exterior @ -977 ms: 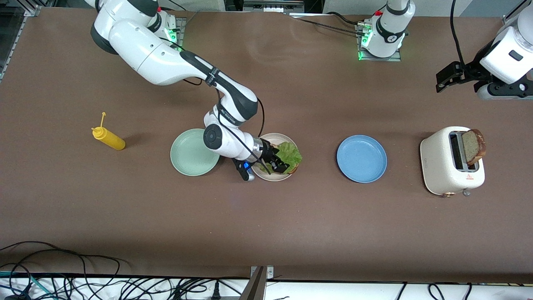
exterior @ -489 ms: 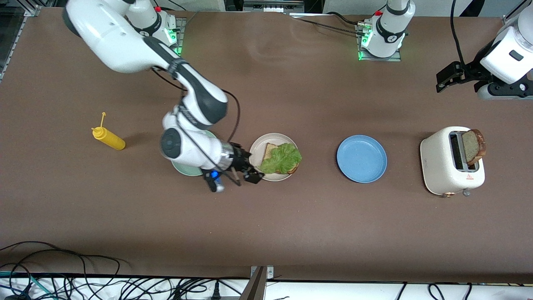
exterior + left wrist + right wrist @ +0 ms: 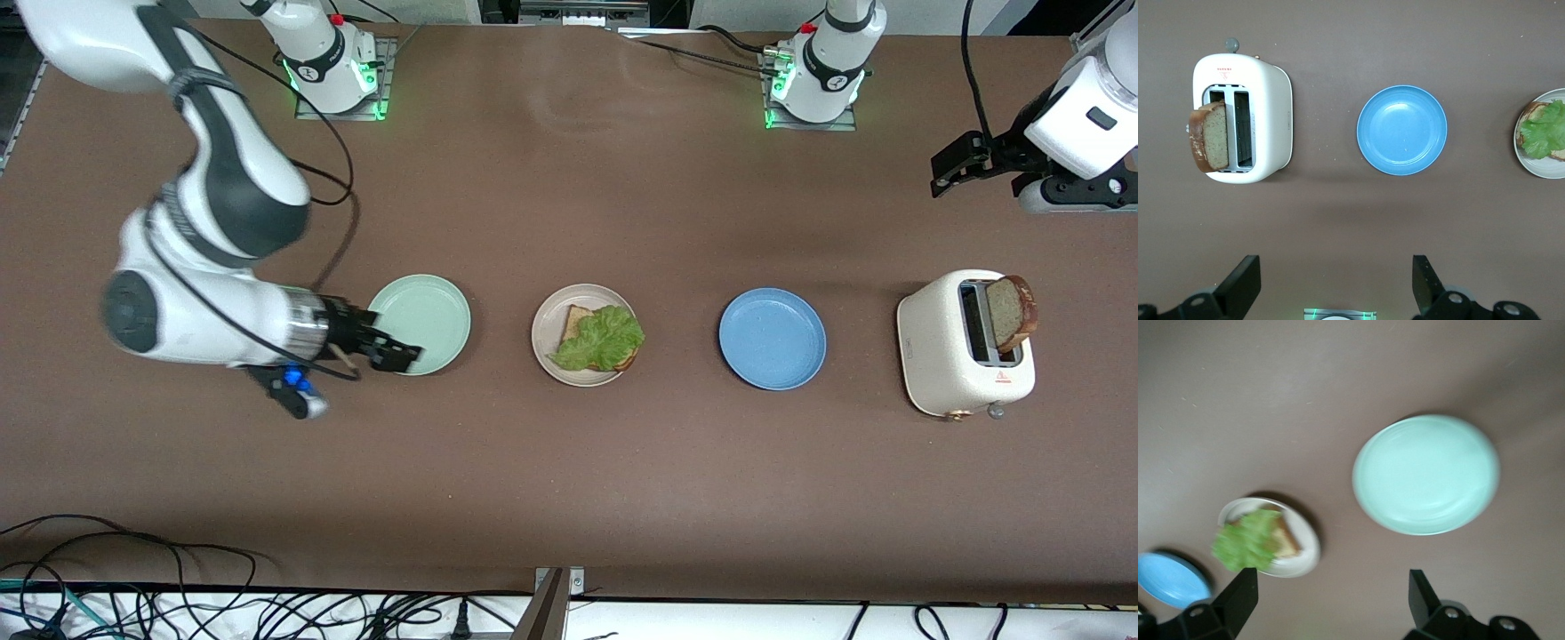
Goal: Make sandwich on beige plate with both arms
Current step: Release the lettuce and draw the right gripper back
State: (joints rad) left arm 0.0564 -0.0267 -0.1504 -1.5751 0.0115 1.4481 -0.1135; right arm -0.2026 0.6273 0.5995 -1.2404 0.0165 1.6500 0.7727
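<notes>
front view: beige plate (image 3: 544, 331) mid-table, between mint-green plate (image 3: 432, 311) and blue plate (image 3: 772, 338). on it one bread slice (image 3: 575, 322) under a lettuce leaf (image 3: 603, 340). second slice (image 3: 1012, 312) upright in toaster (image 3: 949, 356) at left arm's end. right gripper (image 3: 388, 347) over mint plate's edge, jaws wide, empty. left gripper (image 3: 1331, 287) waits, wide, empty.
</notes>
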